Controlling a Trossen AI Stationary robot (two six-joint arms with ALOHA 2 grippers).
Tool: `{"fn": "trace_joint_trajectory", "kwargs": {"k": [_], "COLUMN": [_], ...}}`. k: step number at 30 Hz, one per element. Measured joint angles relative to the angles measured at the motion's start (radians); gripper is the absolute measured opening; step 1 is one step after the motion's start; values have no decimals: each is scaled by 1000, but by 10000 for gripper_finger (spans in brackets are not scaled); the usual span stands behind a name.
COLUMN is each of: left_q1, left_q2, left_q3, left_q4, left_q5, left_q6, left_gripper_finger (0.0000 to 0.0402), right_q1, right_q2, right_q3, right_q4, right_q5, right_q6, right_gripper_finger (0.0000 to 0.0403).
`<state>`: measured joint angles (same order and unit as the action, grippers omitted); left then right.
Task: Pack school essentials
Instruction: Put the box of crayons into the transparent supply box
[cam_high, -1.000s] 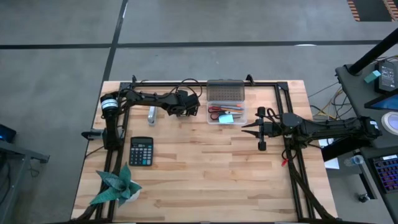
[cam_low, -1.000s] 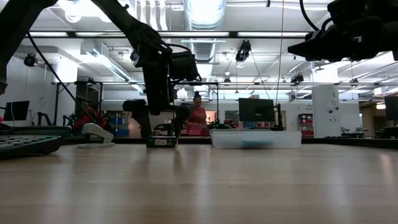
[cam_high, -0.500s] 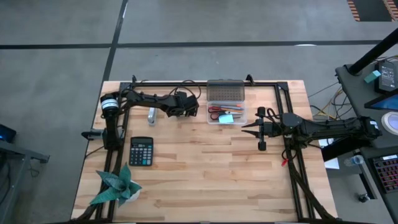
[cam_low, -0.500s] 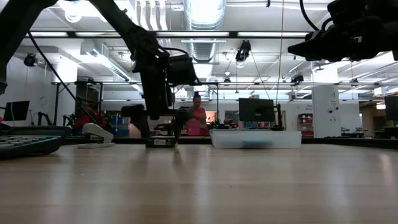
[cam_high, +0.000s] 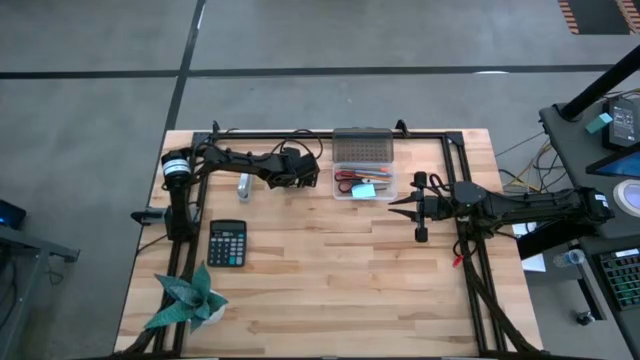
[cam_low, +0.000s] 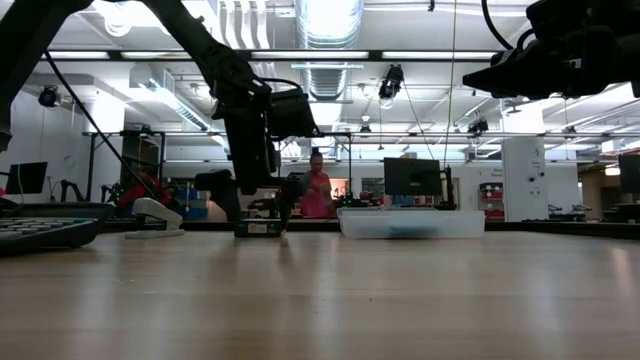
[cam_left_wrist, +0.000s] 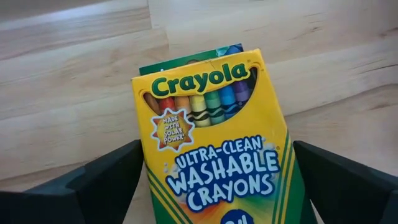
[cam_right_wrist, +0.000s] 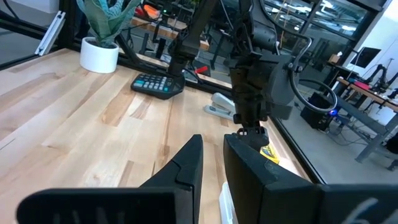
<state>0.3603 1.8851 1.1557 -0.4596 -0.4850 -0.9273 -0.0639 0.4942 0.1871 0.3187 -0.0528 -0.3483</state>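
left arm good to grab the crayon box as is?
Likely yes: the left tool is open, a finger on each side of the crayon box, which lies flat on the table with nothing over it.

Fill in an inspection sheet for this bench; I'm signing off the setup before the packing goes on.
Surface: wooden table, bare in front.
Job's things: crayon box flat on the wood between the left hand's fingers; clear box holding scissors and a blue pad, lid open behind.
Clutter: calculator, potted plant, stapler.
Hands: left hand open, down around the crayon box; right hand raised right of the clear box, fingers nearly together, empty.
Cables: black cable looped behind the left arm.
Surroundings: a person far behind the table.
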Motion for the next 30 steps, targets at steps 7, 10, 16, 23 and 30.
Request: {"fn": "trace_joint_trajectory", "kwargs": {"k": [7, 10, 16, 23, 30], "left_q1": [0, 0, -2, -22, -41], "left_q2": [0, 0, 0, -16, -39], "left_q3": [0, 0, 0, 2, 15], "left_q4": [3, 5, 5, -3, -7], "left_q5": [2, 2, 2, 4, 0], "left_q6": [-10, -10, -5, 22, 87], "left_gripper_finger": [340, 326, 322, 322, 322], "right_q1": [0, 0, 0, 0, 0], "right_q2": [0, 0, 0, 0, 0], "right_q3": [0, 0, 0, 0, 0], "right_q4": [0, 0, 0, 0, -1], "right_q5": [0, 0, 0, 0, 0], "right_q6": [0, 0, 0, 0, 0], "right_gripper_finger": [54, 54, 54, 54, 54]}}
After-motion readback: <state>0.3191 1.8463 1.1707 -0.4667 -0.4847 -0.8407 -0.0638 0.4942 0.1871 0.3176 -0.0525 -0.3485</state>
